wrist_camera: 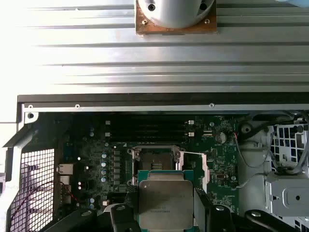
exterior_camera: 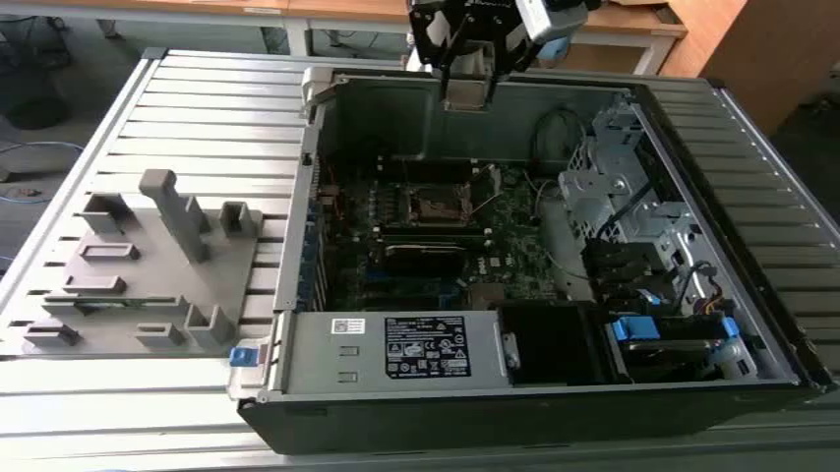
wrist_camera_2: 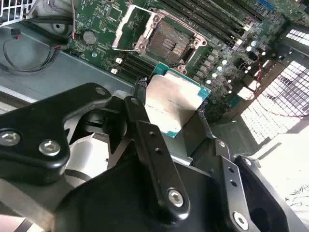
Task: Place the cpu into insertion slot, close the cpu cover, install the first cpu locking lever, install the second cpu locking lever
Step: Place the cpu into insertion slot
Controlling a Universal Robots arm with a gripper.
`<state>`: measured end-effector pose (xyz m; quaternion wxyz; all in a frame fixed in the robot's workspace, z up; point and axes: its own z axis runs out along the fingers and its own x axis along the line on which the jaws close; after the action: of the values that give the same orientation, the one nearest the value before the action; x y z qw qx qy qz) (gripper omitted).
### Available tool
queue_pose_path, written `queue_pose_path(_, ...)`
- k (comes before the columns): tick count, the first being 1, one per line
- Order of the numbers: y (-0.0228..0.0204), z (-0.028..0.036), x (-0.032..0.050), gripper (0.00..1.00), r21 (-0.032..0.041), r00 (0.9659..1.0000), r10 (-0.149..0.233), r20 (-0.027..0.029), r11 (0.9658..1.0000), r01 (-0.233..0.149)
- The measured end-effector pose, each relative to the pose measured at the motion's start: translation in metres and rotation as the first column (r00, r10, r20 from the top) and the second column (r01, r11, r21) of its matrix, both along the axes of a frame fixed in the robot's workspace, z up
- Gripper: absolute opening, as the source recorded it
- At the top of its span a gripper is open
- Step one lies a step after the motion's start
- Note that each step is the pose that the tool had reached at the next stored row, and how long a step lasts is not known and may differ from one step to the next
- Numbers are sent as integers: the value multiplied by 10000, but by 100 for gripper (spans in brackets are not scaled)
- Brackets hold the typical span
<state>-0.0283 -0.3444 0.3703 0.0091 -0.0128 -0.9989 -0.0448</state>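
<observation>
- The computer case (exterior_camera: 315,147) sets the outer limits. The gripper (exterior_camera: 469,96) hangs just above its far wall, so a descent begun too early could catch the rim. Further in, the room above the board looks open.
- The drive cage (exterior_camera: 617,187) stands on the exterior view's right of the socket, well apart from it. Drifting that way risks a knock.
- The insertion slot (wrist_camera: 153,157) lies bare on the green board (wrist_camera: 96,145), with the memory slots (wrist_camera: 145,128) near it. A tilted or turned landing could harm its contacts.
- The cpu cover (wrist_camera_2: 123,26) seems swung up beside the slot, though the angle leaves this uncertain. If so, it narrows that side.
- The cpu (wrist_camera: 165,203) is pinched by its edges between the part-open jaws, in the air and short of the slot. So slim a hold could slip.
</observation>
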Motion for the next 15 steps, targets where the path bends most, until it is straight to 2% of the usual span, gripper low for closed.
queue_pose_path(8,0,-1,0,54,-2,10000,0,-1,10000,0)
queue_pose_path(15,0,-44,-7,54,1,10000,1,6,10000,-1)
